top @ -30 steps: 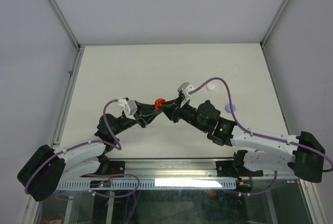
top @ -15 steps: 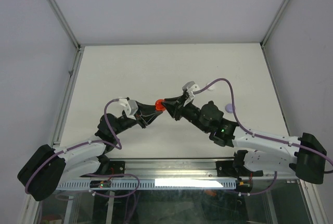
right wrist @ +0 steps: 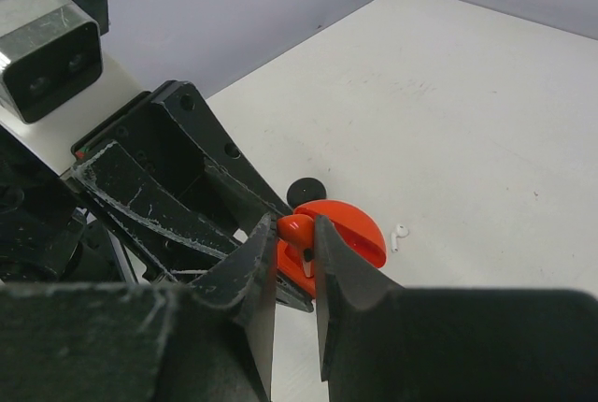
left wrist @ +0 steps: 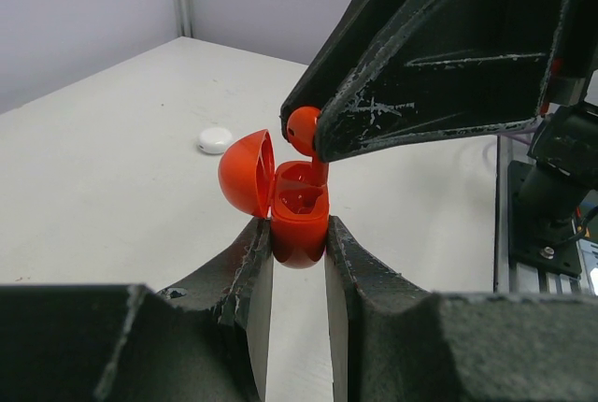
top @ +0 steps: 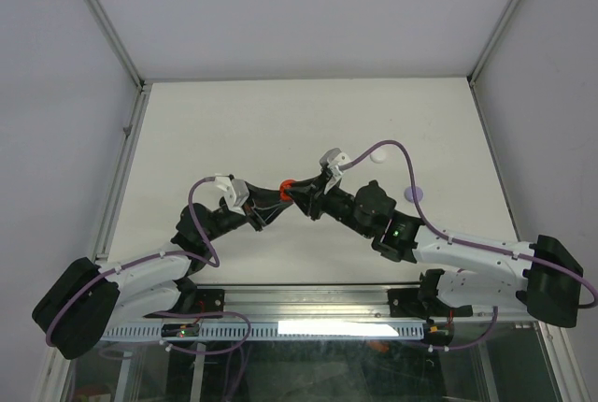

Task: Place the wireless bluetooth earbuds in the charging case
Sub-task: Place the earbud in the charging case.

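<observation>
A: What changed just now?
B: Your left gripper (left wrist: 297,236) stays clamped on the open red case (left wrist: 300,213), held up. Your right gripper (right wrist: 295,234) had swung up. Now it has dipped back, pinching the red earbud (left wrist: 302,130) just above the socket, not yet seated.

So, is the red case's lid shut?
No, the red case held in the left pincer has its lid swung open.

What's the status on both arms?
Left gripper shut on open red egg-shaped plastic charging case. Right gripper shut on small red plastic earbud, stem at case mouth, head above it. Nothing between them; white earbud lies on table.
</observation>
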Controlling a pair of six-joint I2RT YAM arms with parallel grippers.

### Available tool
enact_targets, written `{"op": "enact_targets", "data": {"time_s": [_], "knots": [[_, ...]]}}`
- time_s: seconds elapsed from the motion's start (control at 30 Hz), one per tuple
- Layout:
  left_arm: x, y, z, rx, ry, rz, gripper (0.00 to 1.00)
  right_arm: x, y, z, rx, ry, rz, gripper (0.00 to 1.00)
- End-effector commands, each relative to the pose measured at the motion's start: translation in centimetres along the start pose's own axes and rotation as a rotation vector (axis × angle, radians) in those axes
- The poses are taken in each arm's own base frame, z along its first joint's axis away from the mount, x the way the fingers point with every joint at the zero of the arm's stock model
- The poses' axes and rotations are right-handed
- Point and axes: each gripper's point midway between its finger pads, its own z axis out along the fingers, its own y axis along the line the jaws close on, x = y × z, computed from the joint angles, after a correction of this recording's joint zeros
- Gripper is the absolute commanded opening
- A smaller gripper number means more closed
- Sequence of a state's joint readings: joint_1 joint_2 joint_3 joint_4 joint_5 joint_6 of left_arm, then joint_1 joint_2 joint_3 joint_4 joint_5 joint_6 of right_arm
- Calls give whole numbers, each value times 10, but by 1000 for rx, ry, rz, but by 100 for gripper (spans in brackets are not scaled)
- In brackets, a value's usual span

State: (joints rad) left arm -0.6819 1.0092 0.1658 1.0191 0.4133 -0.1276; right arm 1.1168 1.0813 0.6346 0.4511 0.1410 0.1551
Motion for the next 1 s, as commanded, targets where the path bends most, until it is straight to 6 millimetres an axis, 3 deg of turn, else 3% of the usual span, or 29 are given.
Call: {"op": "enact_targets", "data": {"time_s": [0.0, 0.53, 0.8, 0.9, 0.97], "knots": [[-23, -9, 6, 50, -75, 28, 0, -37, 11, 5, -33, -104, 21, 18], [-36, -7, 6, 21, -119, 1, 0, -20, 4, 7, -6, -60, 5, 19], [-35, -4, 8, 8, -112, -18, 0, -22, 5, 8, 2, -20, -3, 40], [-33, -3, 7, -2, -106, -15, 0, -26, 5, 5, 5, -3, -6, 40], [-31, -2, 5, -8, -99, -14, 0, -28, 2, 3, 28, 17, -17, 50]]}}
